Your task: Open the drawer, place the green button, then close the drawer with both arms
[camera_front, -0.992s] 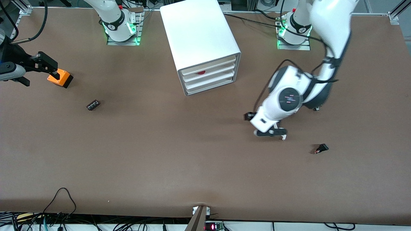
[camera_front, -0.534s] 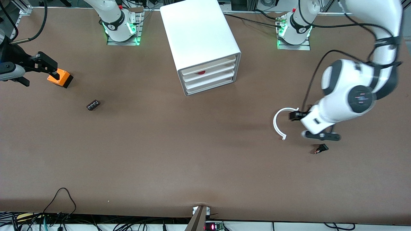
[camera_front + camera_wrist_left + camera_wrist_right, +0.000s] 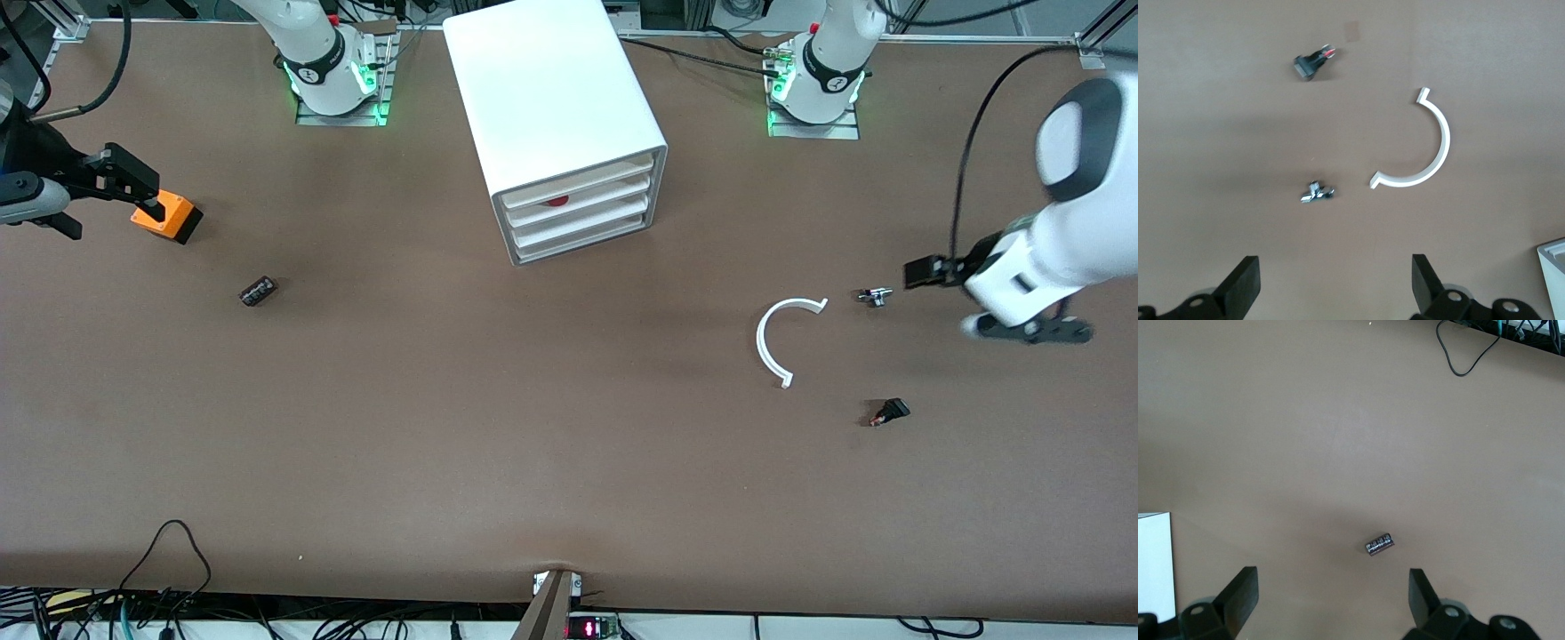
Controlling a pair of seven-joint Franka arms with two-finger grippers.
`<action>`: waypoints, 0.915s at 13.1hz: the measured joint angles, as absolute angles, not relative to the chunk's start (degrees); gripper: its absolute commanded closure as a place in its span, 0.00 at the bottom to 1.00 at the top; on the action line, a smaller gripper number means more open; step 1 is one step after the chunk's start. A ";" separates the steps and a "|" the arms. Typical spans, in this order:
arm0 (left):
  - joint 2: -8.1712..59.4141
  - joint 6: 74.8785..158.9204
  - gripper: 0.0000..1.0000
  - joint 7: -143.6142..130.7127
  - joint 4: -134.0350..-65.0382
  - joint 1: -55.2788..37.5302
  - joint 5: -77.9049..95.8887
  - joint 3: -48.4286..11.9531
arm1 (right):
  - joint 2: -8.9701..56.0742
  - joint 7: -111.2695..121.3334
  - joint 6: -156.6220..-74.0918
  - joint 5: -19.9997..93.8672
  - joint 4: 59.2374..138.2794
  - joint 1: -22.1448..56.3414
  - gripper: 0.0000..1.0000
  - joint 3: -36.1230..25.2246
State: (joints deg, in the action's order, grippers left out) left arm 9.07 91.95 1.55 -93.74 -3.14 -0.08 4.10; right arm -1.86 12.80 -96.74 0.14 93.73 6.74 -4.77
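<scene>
The white cabinet (image 3: 551,98) stands mid-table near the robots' bases. Its four white tray drawers (image 3: 580,210) all sit pushed in; the second from the top shows a red item (image 3: 557,201). A corner of the cabinet shows in the left wrist view (image 3: 1553,267). The green button is not in view. My left gripper (image 3: 1031,332) hangs open and empty over bare table at the left arm's end; its fingers (image 3: 1245,287) stand wide apart. My right gripper (image 3: 142,191) is open and empty (image 3: 1331,593), up beside the orange box (image 3: 166,216) at the right arm's end.
A white C-shaped ring (image 3: 778,338) (image 3: 1431,150), a small metal part (image 3: 876,296) (image 3: 1317,193) and a black switch with red (image 3: 891,412) (image 3: 1313,61) lie near the left gripper. A small black capacitor lies near the orange box.
The left arm has swung away from the white ring toward its own end of the table, uncovering the ring and the metal part. The right arm has not moved.
</scene>
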 measured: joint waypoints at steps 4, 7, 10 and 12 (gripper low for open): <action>4.60 85.82 0.00 1.57 -92.76 -0.47 -0.08 4.61 | -1.82 12.79 -96.74 0.14 93.73 6.74 0.00 -4.77; 3.28 82.27 0.00 0.58 -91.53 0.99 -0.08 2.61 | -1.81 12.79 -96.74 0.14 93.73 6.74 0.00 -4.77; 1.47 80.35 0.00 -3.27 -91.21 1.00 -0.08 0.08 | -1.81 12.79 -96.74 0.14 93.73 6.74 0.00 -4.77; 0.28 79.96 0.00 -3.71 -91.12 1.03 -0.14 -0.29 | -1.81 12.79 -96.76 0.14 93.72 6.74 0.00 -4.77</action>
